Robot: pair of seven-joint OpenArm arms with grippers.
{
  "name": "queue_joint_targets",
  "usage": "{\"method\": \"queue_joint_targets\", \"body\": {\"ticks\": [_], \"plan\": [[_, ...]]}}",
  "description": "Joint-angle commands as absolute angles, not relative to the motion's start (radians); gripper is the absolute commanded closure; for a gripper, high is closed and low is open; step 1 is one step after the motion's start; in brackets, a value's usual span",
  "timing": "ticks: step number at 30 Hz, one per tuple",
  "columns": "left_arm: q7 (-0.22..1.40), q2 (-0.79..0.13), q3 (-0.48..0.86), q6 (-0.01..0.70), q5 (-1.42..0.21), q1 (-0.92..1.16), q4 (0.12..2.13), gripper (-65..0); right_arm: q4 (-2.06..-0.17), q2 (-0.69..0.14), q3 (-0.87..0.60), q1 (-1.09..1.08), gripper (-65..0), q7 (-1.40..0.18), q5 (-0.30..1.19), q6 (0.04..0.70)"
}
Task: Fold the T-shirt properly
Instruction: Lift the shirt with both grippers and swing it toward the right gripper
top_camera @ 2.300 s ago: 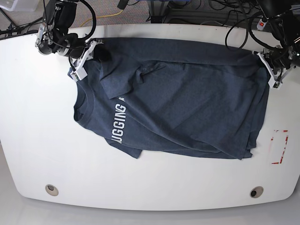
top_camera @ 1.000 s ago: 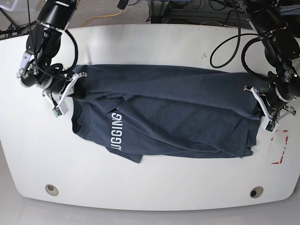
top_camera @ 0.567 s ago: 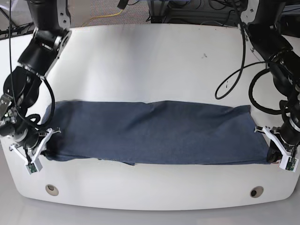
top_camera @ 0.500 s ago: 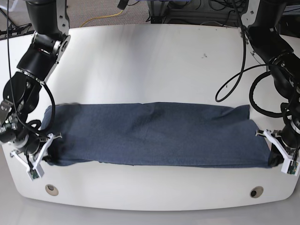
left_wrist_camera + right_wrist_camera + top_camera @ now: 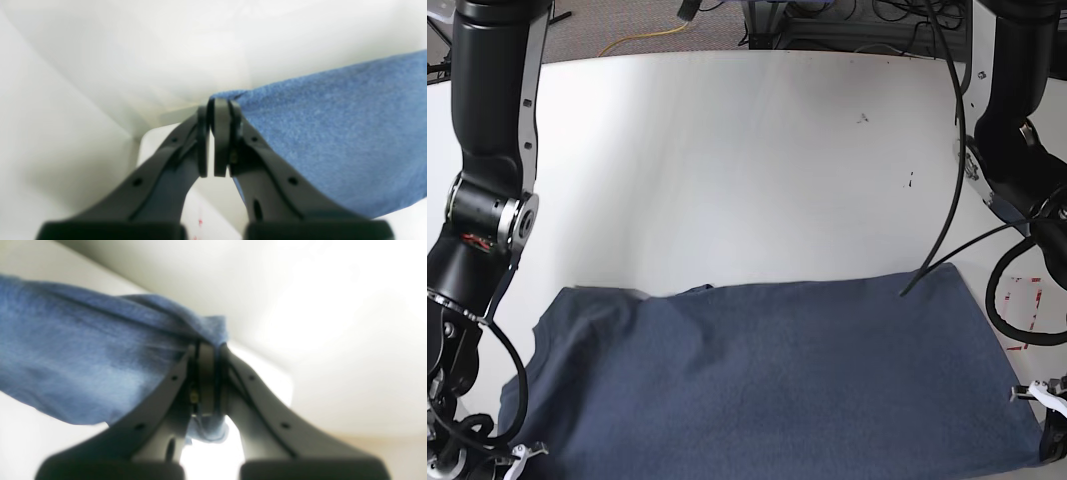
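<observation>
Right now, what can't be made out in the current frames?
- Front edge of the T-shirt: cut off by the bottom of the base view.
- Fingertips of the right gripper: cloth and blur hide the exact grip in the right wrist view.
- White lettering: not seen in any view; whichever face carries it is turned away or out of frame.
- Red marks on the table: partly covered by a cable in the base view.

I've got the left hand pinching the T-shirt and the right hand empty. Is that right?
Not quite: the right hand isn't empty. The right wrist view shows the T-shirt pinched in it. The left hand is pinching the shirt, as you say.
</observation>
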State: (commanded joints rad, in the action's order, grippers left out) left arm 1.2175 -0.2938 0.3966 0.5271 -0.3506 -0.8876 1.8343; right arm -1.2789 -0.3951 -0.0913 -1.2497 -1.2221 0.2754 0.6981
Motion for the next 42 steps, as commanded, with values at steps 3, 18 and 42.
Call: {"method": "queue_joint_targets", "body": {"ticks": [3, 18, 42], "plan": [[1.218, -0.340, 0.397, 0.527, -0.351, -0.961, 1.828, 0.0, -1.283, -0.397, -0.036, -1.306, 0.0, -1.222, 0.275, 0.698], [1.218, -0.386, 0.389, 0.535, -0.412, -0.998, 1.750, 0.0, -1.425, -0.433, -0.073, -1.211, 0.0, -1.270, 0.283, 0.698], [1.218, -0.404, 0.578, 0.535, -0.427, -0.524, 1.914, 0.0, -1.555, -0.338, 0.039, -1.121, 0.0, -1.271, 0.277, 0.698]]}}
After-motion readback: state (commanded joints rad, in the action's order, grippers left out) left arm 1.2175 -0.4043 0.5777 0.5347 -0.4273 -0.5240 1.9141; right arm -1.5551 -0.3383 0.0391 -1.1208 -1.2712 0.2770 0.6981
